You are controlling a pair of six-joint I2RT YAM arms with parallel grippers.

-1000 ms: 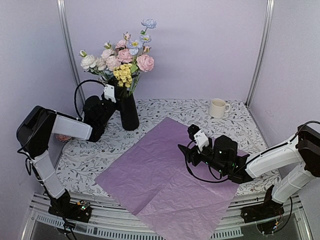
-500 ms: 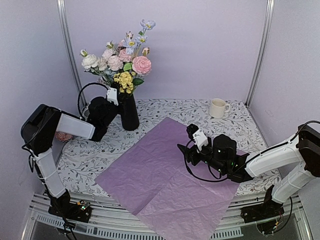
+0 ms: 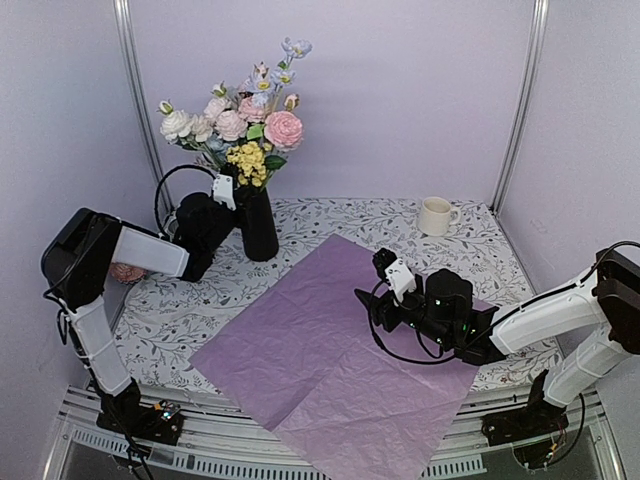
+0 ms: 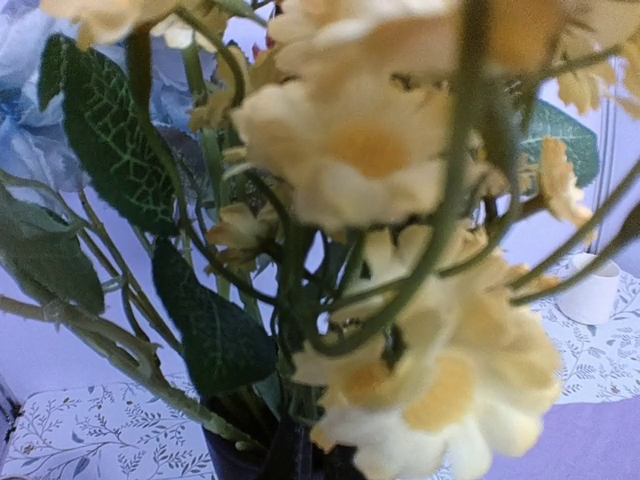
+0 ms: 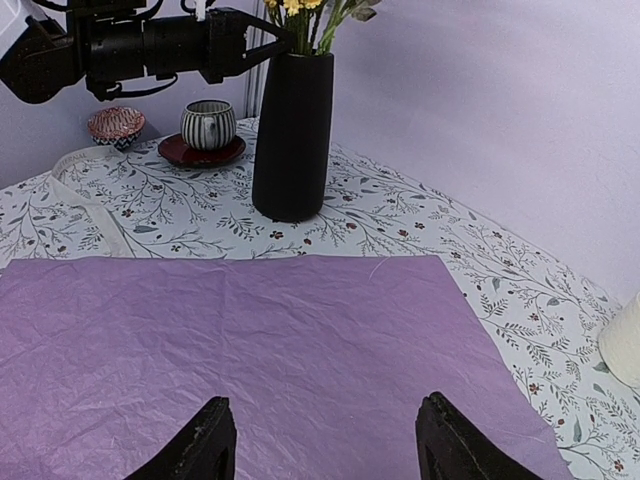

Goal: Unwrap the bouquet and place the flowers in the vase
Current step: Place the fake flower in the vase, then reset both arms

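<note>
The flowers (image 3: pixel 245 125) are standing a little straighter than a second ago: the pink rose and the cluster around it have shifted slightly to the left, and the left arm's elbow has edged inward with them. The bunch is now sitting in the vase (image 3: pixel 258 225), stems running near vertical out of its mouth and blooms pointing up, fanning out, with one pale blue bloom reaching highest. White and pink heads are crowding the left side, and a yellow cluster is hanging lowest, just above the rim. The matte black vase is standing upright at the back left of the floral tablecloth (image 3: pixel 180 310), just beyond the far corner of the flat lilac paper sheet (image 3: pixel 330 350). The left gripper (image 5: pixel 280 40) is closed to a point against the stems just above the vase mouth; whether it is pinching one cannot be told. The right gripper (image 5: pixel 325 403) is hovering over the paper with its fingers spread, holding nothing.
</note>
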